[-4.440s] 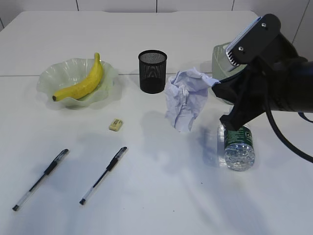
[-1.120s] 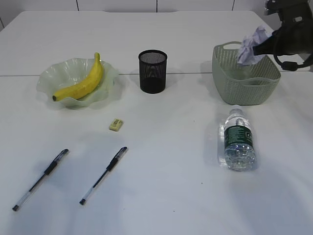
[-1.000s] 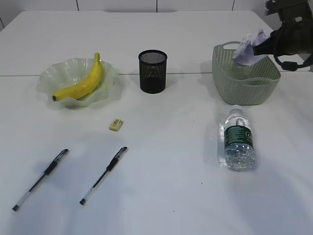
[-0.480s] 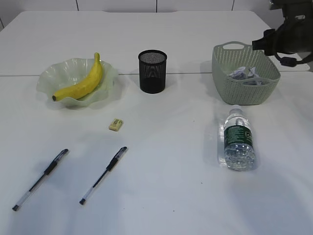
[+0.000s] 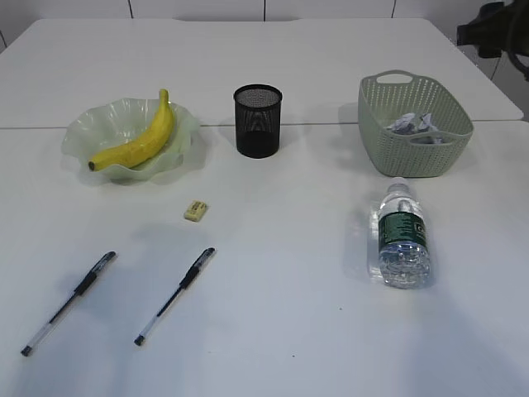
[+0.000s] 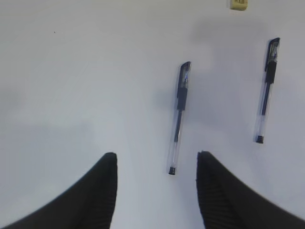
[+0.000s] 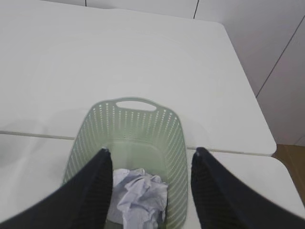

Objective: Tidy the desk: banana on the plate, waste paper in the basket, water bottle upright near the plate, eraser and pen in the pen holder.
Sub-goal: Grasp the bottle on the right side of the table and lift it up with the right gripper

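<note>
Exterior view, step in hand: the waste paper (image 5: 413, 124) lay inside the basket (image 5: 374, 124) at upper right, so that step looked done; the banana (image 5: 139, 136) already sat on the plate (image 5: 83, 124) at upper left.
Exterior view, left to do: the water bottle (image 5: 403, 240) lay on its side on the worktop (image 5: 273, 331) just below the basket, far from the plate; the eraser (image 5: 196, 210) and two pens (image 5: 68, 303) (image 5: 174, 295) lay loose at lower left, and the pen holder (image 5: 258, 121) stood at upper centre.
Exterior view, hard to make out: only a dark piece of the right tool showed at the top right corner; the left tool could not be seen here.
Left wrist view, tool: the left tool (image 6: 156, 162) hung with jaws wide and nothing between them, above one pen (image 6: 178, 117); the other pen (image 6: 266, 90) lay to the right, the eraser (image 6: 238, 4) cut off at the top edge.
Left wrist view, next move: likely a descent onto the nearer pen, jaws set across its thin barrel.
Right wrist view, tool: the right tool (image 7: 148, 162) stood wide and empty above the basket (image 7: 136, 107), the crumpled paper (image 7: 138, 198) resting on its floor.
Right wrist view, cut off: the basket's near end ran out of the frame bottom.
</note>
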